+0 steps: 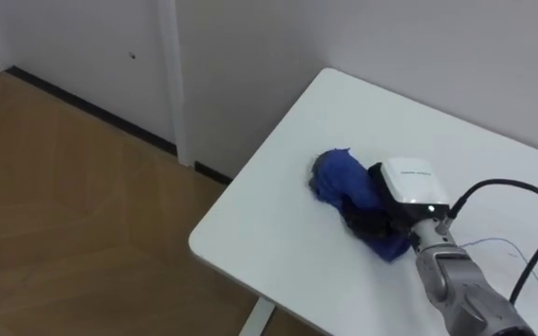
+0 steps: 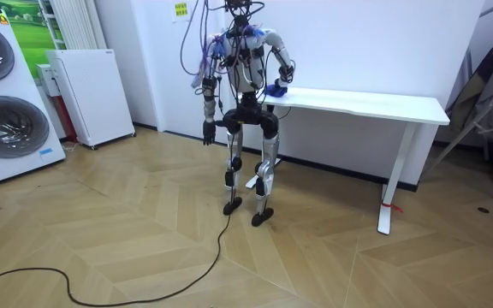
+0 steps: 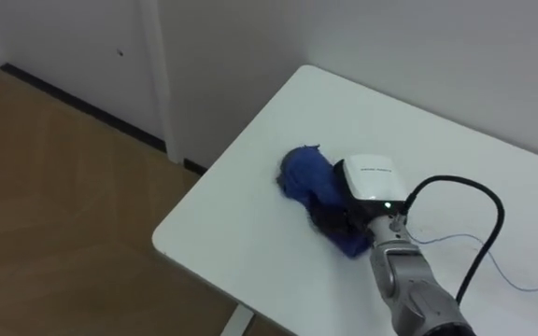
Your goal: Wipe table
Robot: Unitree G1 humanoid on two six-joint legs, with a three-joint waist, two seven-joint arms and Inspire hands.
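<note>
Cloth (image 1: 336,179) of a deep blue lies crumpled in one lump on the white table (image 1: 278,238), near the table's corner but set in from both edges. In the left eye view its folds show darker creases. Its rounded end points away to the far left, and its other end runs under the right hand (image 1: 405,192). That hand comes in from the lower right and lies back-up on the nearer half of the cloth. The blue shows past the hand on the far side and as a strip along its near side. Whether the hand grips the cloth or only presses down on it, I cannot tell. Past the table's edge are a wooden floor (image 1: 63,205) and a white wall with a dark skirting board (image 1: 92,107).

The right eye view gives the same lump of cloth (image 3: 299,177), bunched rather than spread flat, with the right hand (image 3: 372,185) touching it from above and bare tabletop (image 3: 236,233) all round.

In the room view the robot stands upright at the table's end on the room view's left. Its right arm is bent and reaches over the top, where the cloth (image 2: 276,89) is a small blue patch under the hand. The left hand (image 2: 207,133) hangs beside the thigh, well apart from the table, too small to tell how it is held. A washing machine (image 2: 7,103) and a white cabinet (image 2: 88,94) stand well off on the room view's left.
</note>
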